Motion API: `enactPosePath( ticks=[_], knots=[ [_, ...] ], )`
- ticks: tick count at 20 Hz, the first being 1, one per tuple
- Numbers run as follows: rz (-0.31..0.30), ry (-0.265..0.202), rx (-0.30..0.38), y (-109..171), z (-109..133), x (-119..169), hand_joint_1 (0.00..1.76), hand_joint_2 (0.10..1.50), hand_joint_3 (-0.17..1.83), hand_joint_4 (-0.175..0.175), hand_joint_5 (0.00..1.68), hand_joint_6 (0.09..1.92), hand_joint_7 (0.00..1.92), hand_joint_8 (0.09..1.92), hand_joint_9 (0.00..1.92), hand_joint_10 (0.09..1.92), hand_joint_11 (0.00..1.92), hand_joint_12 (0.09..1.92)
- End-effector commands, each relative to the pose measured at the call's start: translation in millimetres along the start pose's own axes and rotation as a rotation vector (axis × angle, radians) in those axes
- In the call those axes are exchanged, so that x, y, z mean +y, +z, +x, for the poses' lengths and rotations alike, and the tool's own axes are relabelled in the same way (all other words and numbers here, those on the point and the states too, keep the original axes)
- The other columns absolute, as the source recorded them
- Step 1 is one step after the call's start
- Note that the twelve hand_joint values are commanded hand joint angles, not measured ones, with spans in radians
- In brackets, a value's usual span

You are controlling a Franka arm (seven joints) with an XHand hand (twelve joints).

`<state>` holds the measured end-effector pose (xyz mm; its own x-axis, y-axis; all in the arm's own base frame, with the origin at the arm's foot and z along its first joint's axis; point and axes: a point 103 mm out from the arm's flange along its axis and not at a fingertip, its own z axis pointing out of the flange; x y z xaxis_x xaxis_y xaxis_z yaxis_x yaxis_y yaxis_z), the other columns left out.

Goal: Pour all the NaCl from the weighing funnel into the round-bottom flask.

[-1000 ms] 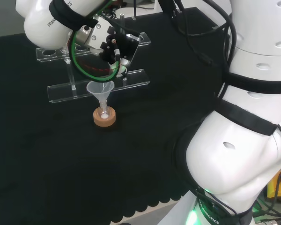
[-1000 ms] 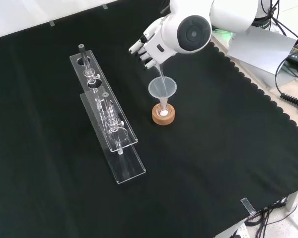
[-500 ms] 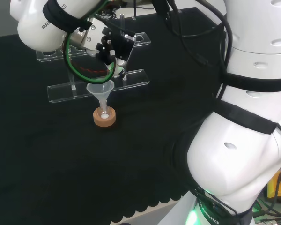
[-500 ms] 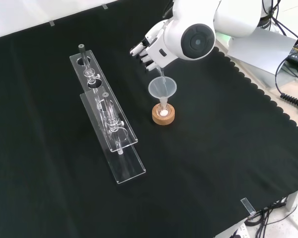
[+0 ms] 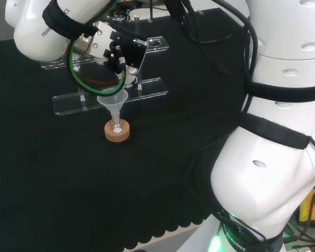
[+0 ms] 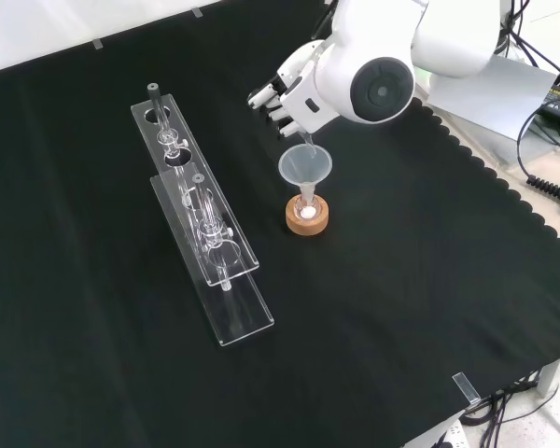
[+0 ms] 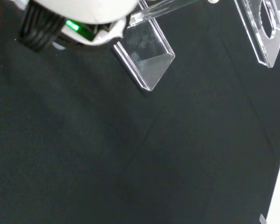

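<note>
A small round-bottom flask (image 6: 307,211) sits in a cork ring (image 6: 309,222) (image 5: 117,133) near the middle of the cloth, with something white in its bottom. A clear cone funnel (image 6: 305,166) (image 5: 113,100) stands in its neck. The black and white hand (image 6: 285,93) (image 5: 118,52) hovers just above that funnel, fingers curled round a clear weighing funnel (image 6: 307,142). The weighing funnel is tipped steeply, its thin tip reaching down into the cone's mouth. I cannot tell what is left inside it.
Two long clear plastic racks (image 6: 201,219) (image 5: 107,97) holding small glass pieces lie left of the flask in the front view and behind it in the head view. Their ends appear close (image 7: 144,60) in the wrist view. The cloth's scalloped edge (image 6: 504,187) runs to the right.
The arm has turned and the hand has tilted further over the cone funnel, so the weighing funnel stands steeper. Flask, cork ring and racks have not moved.
</note>
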<state>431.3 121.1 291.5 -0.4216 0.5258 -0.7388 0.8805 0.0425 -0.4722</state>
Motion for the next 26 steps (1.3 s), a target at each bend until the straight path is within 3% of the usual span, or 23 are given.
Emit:
enactPosePath(
  ticks=[1,26],
  knots=[
    [0.01,0.002,-0.019,-4,2,-1,1.09,0.63,0.86,0.175,1.13,1.02,0.95,0.71,1.01,0.53,0.51,1.28],
    [0.062,0.012,-0.107,-17,7,-4,1.09,0.63,0.85,0.175,1.13,1.01,0.94,0.71,1.01,0.53,0.5,1.28]
  ],
)
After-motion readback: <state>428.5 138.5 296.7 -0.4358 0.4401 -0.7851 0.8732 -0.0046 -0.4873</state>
